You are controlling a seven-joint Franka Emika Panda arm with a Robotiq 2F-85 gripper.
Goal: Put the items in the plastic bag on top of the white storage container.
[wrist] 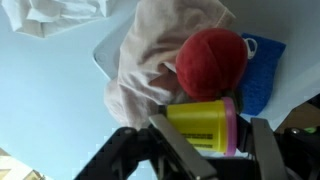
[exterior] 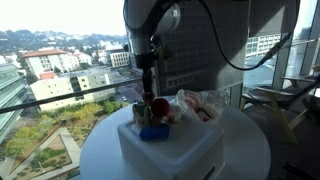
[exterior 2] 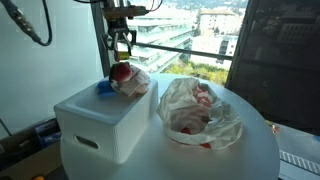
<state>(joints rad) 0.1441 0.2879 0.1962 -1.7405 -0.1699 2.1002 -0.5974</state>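
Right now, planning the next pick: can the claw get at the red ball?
Probably yes: the claw hangs right above the ball, which lies uncovered on the bin. But a yellow cup sits between its jaws, held, and may block.

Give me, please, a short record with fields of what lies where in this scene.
container: white storage container on the round table
on the container: red ball, blue item, pinkish cloth
beside the ball: yellow cup with a pink rim, in the wrist view
bag: plastic bag on the table beside the container, reddish things inside
gripper: gripper above the pile
fingers: fingers on either side of the yellow cup; they grip it
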